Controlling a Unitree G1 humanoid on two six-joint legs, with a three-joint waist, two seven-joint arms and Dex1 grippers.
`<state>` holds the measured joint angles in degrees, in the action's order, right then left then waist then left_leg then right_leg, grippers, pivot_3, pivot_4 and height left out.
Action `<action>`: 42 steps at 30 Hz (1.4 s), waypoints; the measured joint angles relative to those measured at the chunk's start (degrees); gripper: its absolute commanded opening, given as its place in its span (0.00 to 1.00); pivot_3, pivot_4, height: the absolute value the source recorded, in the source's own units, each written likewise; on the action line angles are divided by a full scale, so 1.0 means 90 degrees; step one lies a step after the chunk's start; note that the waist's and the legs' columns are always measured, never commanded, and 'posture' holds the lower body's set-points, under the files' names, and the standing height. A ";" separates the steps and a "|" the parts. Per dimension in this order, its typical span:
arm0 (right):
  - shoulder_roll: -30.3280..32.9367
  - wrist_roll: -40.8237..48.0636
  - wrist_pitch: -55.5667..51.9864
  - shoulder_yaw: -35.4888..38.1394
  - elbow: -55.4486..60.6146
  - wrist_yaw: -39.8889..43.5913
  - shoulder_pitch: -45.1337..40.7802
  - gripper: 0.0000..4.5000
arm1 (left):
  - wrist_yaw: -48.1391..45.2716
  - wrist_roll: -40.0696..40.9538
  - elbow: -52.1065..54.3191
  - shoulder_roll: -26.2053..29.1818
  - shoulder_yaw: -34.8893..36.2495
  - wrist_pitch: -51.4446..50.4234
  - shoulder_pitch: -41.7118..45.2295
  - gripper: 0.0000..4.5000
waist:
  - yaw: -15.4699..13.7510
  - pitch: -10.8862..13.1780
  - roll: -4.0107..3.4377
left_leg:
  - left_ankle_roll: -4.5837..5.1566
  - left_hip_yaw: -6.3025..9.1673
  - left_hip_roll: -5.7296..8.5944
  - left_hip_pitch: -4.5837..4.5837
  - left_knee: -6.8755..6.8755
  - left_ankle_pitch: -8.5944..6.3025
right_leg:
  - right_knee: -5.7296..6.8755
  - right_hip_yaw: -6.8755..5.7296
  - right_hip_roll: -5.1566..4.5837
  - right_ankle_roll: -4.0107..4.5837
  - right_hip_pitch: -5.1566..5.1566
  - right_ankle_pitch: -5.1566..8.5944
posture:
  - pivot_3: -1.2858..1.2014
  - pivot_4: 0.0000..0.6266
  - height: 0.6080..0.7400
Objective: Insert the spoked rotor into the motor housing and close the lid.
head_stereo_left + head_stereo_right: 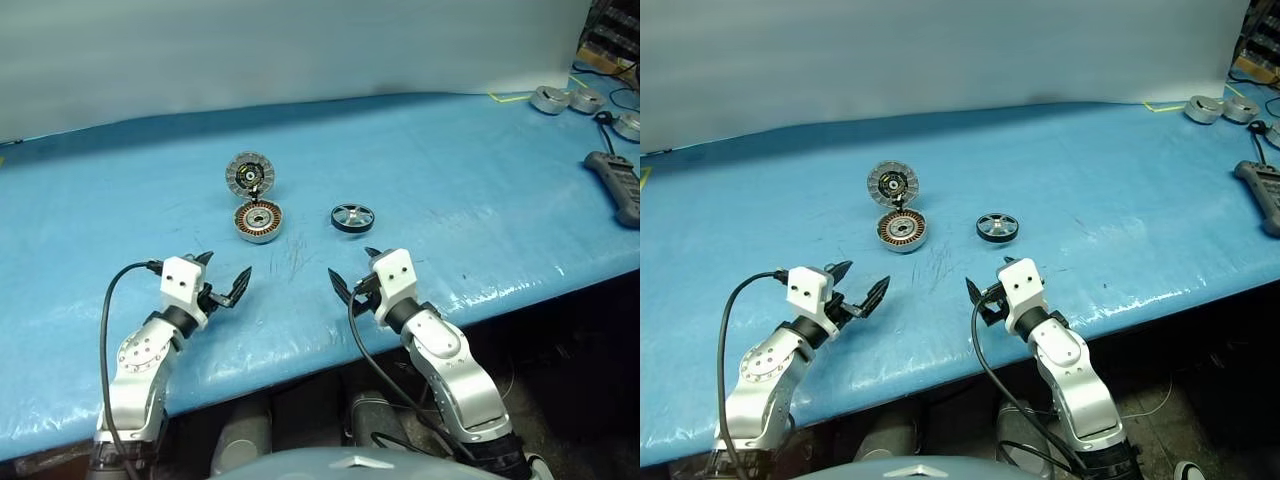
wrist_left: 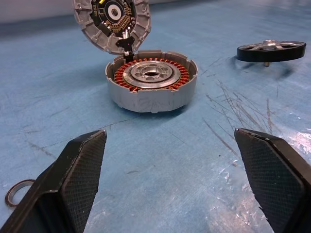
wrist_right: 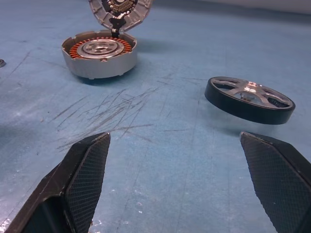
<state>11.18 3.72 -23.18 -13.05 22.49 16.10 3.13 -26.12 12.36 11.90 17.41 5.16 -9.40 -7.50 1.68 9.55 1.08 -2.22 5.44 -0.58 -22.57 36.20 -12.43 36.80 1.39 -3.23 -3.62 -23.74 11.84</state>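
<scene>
Black-rimmed with silver spokes, the spoked rotor lies flat on the blue table, near its middle; you will find it resting on a short pin, slightly raised. To its left, well apart, sits the motor housing, copper windings exposed. The lid stands upright from the housing's far edge, inner face toward you. At the near edge of the table, the left gripper hovers with jaws spread wide, empty. The right gripper hovers likewise, jaws wide apart, holding nothing, just short of the rotor. Note a handheld controller at the right edge.
</scene>
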 measured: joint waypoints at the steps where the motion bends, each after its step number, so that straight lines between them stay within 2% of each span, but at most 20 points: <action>1: 0.0006 0.0017 0.0000 0.0001 0.0000 0.0030 -0.0005 1.00 | 0.0007 0.0003 0.0000 0.0000 0.0001 0.0000 0.0001 1.00 | 0.0000 0.0000 0.0000 | 0.0000 0.0000 0.0000 0.0000 0.0000 0.0000 | 0.0000 0.0000 0.0000 0.0000 0.0000 0.0000 | 0.52 0.24 1.00; 35: 0.0088 0.0017 0.0345 0.0000 -0.0042 0.0551 -0.0056 1.00 | 0.0012 0.0012 0.0000 0.0094 -0.0001 -0.0008 0.0008 1.00 | 0.0001 0.0001 0.0000 | 0.0000 -0.0002 0.0000 -0.0002 -0.0007 0.0000 | -0.0005 0.0000 -0.0001 0.0001 -0.0004 0.0001 | 0.52 0.24 1.00; 39: 0.0092 0.0017 0.0346 -0.0001 -0.0043 0.0578 -0.0055 1.00 | -0.0164 -0.0019 -0.0020 0.0421 -0.0024 -0.0104 0.0171 1.00 | 0.0001 0.0001 -0.0001 | 0.0000 -0.0002 -0.0002 -0.0002 -0.0008 0.0000 | -0.0003 -0.0002 0.0000 0.0002 -0.0005 0.0002 | 0.52 0.24 1.00; 42: 0.0112 0.0020 0.0396 -0.0007 -0.0060 0.0619 -0.0051 1.00 | -0.0532 -0.0020 -0.0133 0.0925 -0.0087 -0.0323 0.0558 1.00 | -0.0006 0.0002 -0.0002 | 0.0000 -0.0001 -0.0002 -0.0002 -0.0008 0.0000 | -0.0003 -0.0005 0.0000 0.0003 -0.0005 0.0002 | 0.52 0.24 1.00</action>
<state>12.19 3.90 -19.62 -13.11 21.95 21.67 2.67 -30.91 12.19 10.70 25.73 4.38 -12.31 -2.48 1.63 9.58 1.06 -2.22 5.43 -0.59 -22.59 36.12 -12.43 36.77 1.35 -3.24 -3.60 -23.79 11.86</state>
